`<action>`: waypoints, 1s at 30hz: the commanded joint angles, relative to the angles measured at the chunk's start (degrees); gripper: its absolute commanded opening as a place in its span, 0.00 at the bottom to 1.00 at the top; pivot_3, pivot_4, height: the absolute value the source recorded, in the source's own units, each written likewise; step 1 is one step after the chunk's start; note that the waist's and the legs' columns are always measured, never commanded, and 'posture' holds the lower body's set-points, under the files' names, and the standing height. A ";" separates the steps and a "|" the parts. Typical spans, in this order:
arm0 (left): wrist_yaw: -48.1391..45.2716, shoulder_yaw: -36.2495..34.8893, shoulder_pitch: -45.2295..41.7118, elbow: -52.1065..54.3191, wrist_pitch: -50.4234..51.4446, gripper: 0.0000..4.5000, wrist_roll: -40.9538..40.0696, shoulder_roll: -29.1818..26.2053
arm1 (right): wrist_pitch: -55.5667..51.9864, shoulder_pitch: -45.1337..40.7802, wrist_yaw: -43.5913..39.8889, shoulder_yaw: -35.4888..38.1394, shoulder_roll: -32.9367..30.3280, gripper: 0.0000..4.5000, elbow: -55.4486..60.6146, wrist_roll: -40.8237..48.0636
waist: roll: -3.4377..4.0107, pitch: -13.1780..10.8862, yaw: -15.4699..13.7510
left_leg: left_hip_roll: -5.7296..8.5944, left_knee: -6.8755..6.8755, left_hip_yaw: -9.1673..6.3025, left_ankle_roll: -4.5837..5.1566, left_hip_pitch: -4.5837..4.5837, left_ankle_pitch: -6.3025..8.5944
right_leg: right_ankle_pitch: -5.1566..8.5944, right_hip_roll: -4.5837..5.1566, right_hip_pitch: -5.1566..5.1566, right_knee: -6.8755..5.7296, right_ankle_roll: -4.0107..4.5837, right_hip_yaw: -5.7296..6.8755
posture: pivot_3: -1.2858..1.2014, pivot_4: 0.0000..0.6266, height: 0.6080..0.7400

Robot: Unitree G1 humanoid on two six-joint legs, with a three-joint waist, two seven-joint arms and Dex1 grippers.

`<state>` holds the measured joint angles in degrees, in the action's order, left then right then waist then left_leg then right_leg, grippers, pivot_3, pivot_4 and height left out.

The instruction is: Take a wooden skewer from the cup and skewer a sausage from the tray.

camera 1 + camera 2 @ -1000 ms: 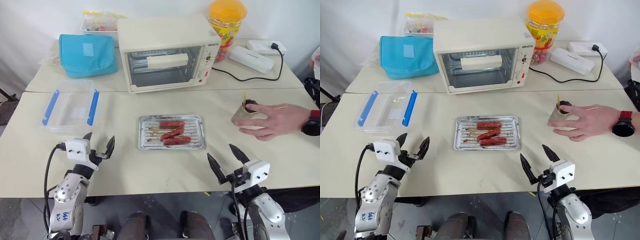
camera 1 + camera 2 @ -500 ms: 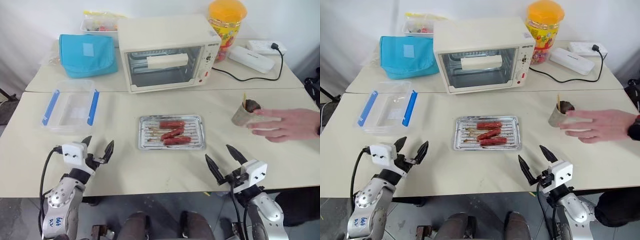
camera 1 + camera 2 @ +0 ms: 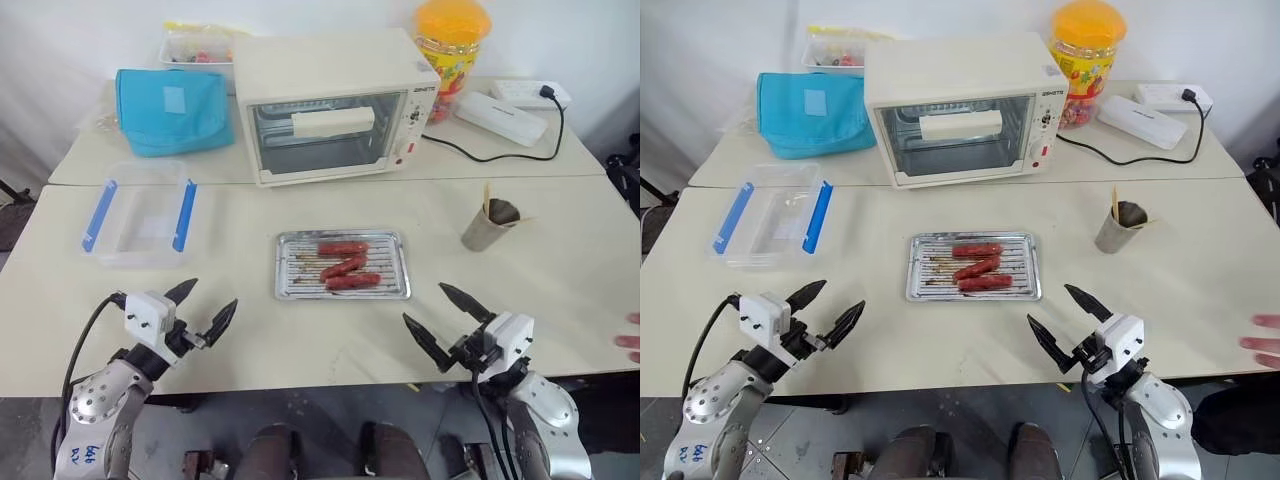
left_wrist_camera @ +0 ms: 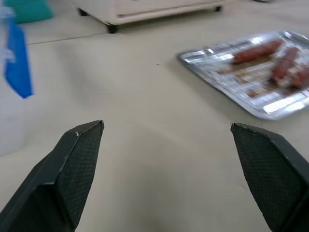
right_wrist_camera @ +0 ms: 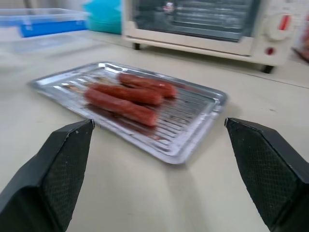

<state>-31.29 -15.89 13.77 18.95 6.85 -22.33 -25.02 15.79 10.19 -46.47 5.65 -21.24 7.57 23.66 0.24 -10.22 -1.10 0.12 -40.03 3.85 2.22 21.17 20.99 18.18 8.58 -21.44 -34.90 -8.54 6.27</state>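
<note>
I have both claws low over the near edge of the counter (image 3: pixel 560 290), and neither is touching anything. My left claw (image 3: pixel 203 308) is spread wide with nothing between its fingers, hovering near the front left, well short of the tray (image 3: pixel 343 266). My right claw (image 3: pixel 444 320) is likewise spread and empty, sitting just in front of the tray's near right corner.

The tray lies flat in the middle of the counter, with three sausages (image 3: pixel 343 266) lying on its ridged, stained bottom, clustered toward its centre and right. In my right wrist view the sausages (image 5: pixel 126 96) sit between the two fingertips, further ahead on the tray (image 5: pixel 193 140).

The steel cup (image 3: pixel 486 226) stands upright to the right of the tray, well apart from it and from my right claw. A wooden skewer (image 3: pixel 487 196) sticks up out of it, and another thin one leans out over its right rim.

Behind the tray is a cream toaster oven (image 3: pixel 335 104) with its glass door shut. A clear plastic box with blue clips (image 3: pixel 141 217) sits on the left of the counter. A person's fingertips (image 3: pixel 630 345) show at the far right edge, off the counter's corner.
</note>
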 commanded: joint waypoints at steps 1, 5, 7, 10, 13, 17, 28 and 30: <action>-3.83 -2.20 3.16 3.04 -2.77 1.00 -1.22 -1.84 | 0.64 -0.90 -3.23 -0.51 -1.34 1.00 -0.21 1.16 | 0.00 0.00 0.00 | 0.00 0.00 0.00 0.00 0.00 0.00 | 0.00 0.00 0.00 0.00 0.00 0.00 | 0.52 0.24 1.00; -7.84 -3.45 8.81 4.34 -6.18 1.00 -1.52 -2.80 | 2.16 -5.82 -5.24 -0.09 -2.89 1.00 -5.01 -0.27 | 0.00 0.00 0.30 | 0.00 0.00 0.01 0.00 0.00 0.00 | 0.00 0.01 0.01 0.05 0.00 -0.01 | 0.52 0.24 1.00; -9.22 -3.60 10.77 4.68 -7.06 1.00 -1.59 -3.14 | 2.22 -8.19 -7.39 -0.20 -3.86 1.00 -7.20 0.14 | 0.00 0.00 0.39 | -0.01 0.00 0.03 0.00 0.00 0.00 | 0.01 0.00 0.02 0.07 0.02 -0.01 | 0.52 0.24 1.00; -9.42 -3.93 11.28 4.25 -7.51 1.00 -1.02 -3.32 | 2.05 -9.96 -10.24 -0.92 -4.84 1.00 -8.50 0.49 | 0.00 0.00 0.22 | -0.02 -0.01 0.01 0.00 0.01 0.00 | 0.02 0.00 0.03 0.07 0.03 -0.01 | 0.52 0.24 1.00; -9.04 -3.70 10.64 3.45 -8.09 1.00 0.40 -3.54 | 1.15 -10.27 -11.23 -1.14 -5.18 1.00 -8.31 0.43 | 0.00 0.00 0.11 | -0.01 -0.01 0.00 0.00 0.01 0.00 | 0.01 0.01 0.04 0.06 0.03 0.00 | 0.52 0.24 1.00; -7.08 -3.55 8.68 3.09 -7.19 1.00 0.61 -2.74 | -0.25 -9.88 -10.09 -0.74 -5.05 1.00 -6.94 -0.09 | 0.00 0.00 0.08 | -0.01 -0.01 0.01 0.00 0.00 0.00 | 0.01 0.01 0.04 0.05 0.03 0.00 | 0.52 0.24 1.00; -4.76 -2.32 7.33 3.40 -2.69 1.00 -0.60 -1.71 | -4.01 -5.51 -5.52 0.16 -5.40 1.00 -0.60 -1.07 | 0.00 0.00 -0.07 | -0.01 -0.01 -0.01 0.00 0.01 0.00 | 0.01 0.01 0.03 0.03 0.03 0.01 | 0.52 0.24 1.00; -3.94 -2.30 6.34 3.12 -2.41 1.00 -0.77 -1.05 | -3.70 -4.10 -5.13 0.37 -5.25 1.00 -0.06 -1.12 | -0.01 0.00 -0.29 | 0.01 -0.02 0.00 0.00 0.01 0.00 | 0.01 0.02 0.04 0.04 0.03 0.00 | 0.52 0.24 1.00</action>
<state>-35.89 -17.93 20.38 21.48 4.69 -22.27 -26.45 11.58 5.27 -52.07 4.86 -26.18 5.34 22.03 0.23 -10.22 -1.38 0.12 -40.05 3.83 2.22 21.17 21.00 18.20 8.60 -21.39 -34.87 -8.51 6.27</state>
